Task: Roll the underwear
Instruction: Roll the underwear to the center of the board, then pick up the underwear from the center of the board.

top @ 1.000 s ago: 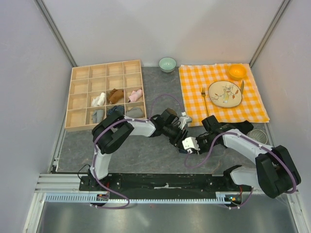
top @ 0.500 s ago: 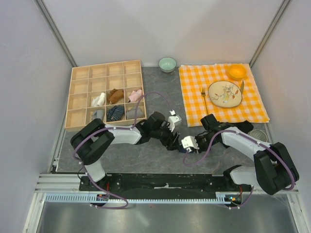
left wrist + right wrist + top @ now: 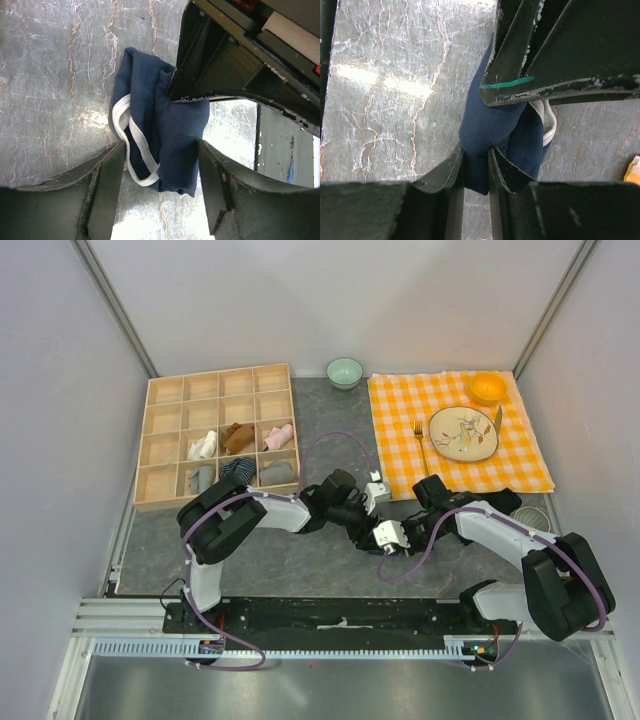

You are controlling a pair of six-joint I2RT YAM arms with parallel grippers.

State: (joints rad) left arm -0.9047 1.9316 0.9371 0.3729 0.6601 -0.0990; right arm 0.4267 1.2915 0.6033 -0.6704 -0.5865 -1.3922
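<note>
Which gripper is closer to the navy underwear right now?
Right. The right gripper is pinched shut on a fold of the underwear; the left gripper is open, its fingers flanking the bundle without gripping it.

The underwear [image 3: 172,125] is a pair of navy blue briefs with white trim, bunched into a loose, lumpy bundle rather than spread flat. It lies on the grey marbled tabletop [image 3: 60,75], with a loop of the white trim curling out along one edge. One thick fold of the blue fabric is pinched between the fingers of the right pincer [image 3: 476,155].
</note>
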